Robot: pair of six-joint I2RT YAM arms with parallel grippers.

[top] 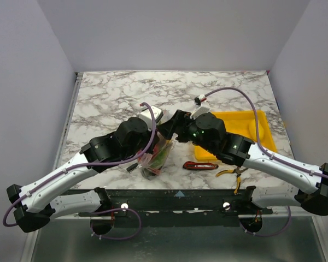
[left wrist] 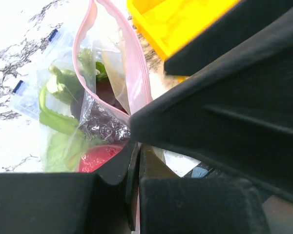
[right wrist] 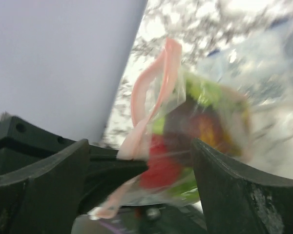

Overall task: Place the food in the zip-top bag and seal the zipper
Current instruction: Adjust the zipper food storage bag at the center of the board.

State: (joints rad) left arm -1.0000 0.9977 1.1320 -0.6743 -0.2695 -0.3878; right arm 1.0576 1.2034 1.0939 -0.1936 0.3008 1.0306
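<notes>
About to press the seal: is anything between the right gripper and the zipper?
Nothing visible. The zipper shows clear between the right gripper's open jaws; the left gripper, shut, pinches one end.

Near the middle of the desk (top: 109,93), toward its near edge, the zip-top bag (top: 156,158) sits bunched between the two wrists. Green and red food (top: 163,154) shows through the plastic. The left arm (top: 117,144) meets it from the left and the right arm (top: 216,135) from the right, with their fingers hidden. A yellow tray (top: 238,119) lies by the right edge. A red-handled knife (top: 199,165) and yellow-handled pliers (top: 233,172) lie near the near edge.
</notes>
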